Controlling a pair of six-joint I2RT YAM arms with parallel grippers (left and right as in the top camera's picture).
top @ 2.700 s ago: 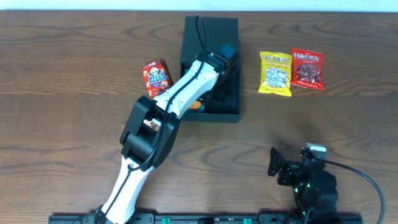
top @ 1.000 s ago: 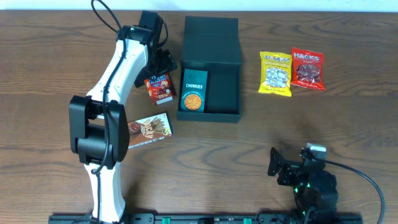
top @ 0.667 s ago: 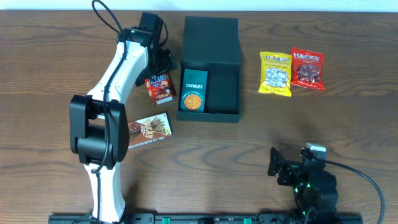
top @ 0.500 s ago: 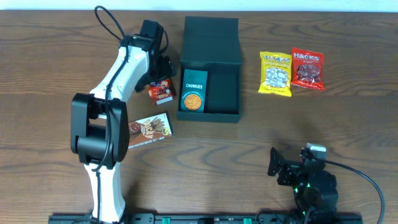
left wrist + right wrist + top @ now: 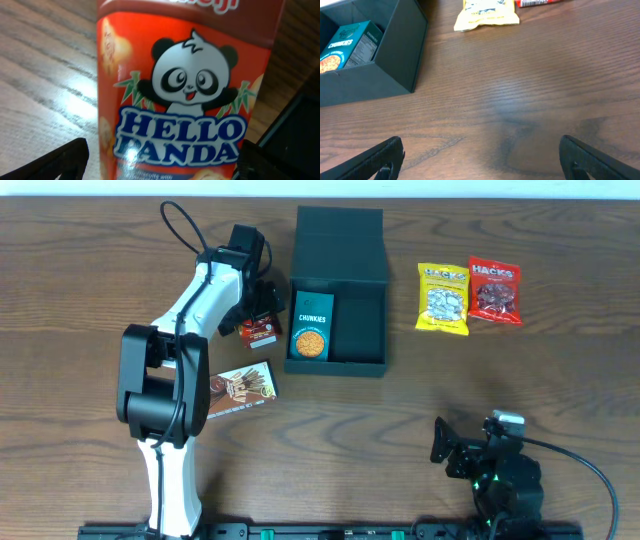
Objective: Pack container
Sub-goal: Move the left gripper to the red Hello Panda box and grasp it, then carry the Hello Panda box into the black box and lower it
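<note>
The container [image 5: 360, 330] is a dark teal-green square box with its flap lid [image 5: 340, 240] folded back, and a teal Chunkies carton [image 5: 311, 326] lies in its left half. Just left of it lies a red Hello Panda pack [image 5: 259, 330]. My left gripper [image 5: 256, 308] stands open over that pack. The pack [image 5: 185, 95] fills the left wrist view, with the black fingertips [image 5: 67, 161] on either side of its lower end and a gap showing at the left. My right gripper [image 5: 468, 448] rests open near the table's front edge, over bare wood [image 5: 487, 160].
A yellow Hacks bag [image 5: 443, 298] and a red Hacks bag [image 5: 495, 291] lie right of the container. A brown chocolate-stick box [image 5: 240, 388] lies front left, beside my left arm. The right wrist view shows the container's near wall [image 5: 380, 75] and the yellow bag [image 5: 487, 12].
My left arm left the container with the Chunkies carton lying inside, swung left, then edged right and down until its open jaws straddle the Hello Panda pack. The right arm has not moved.
</note>
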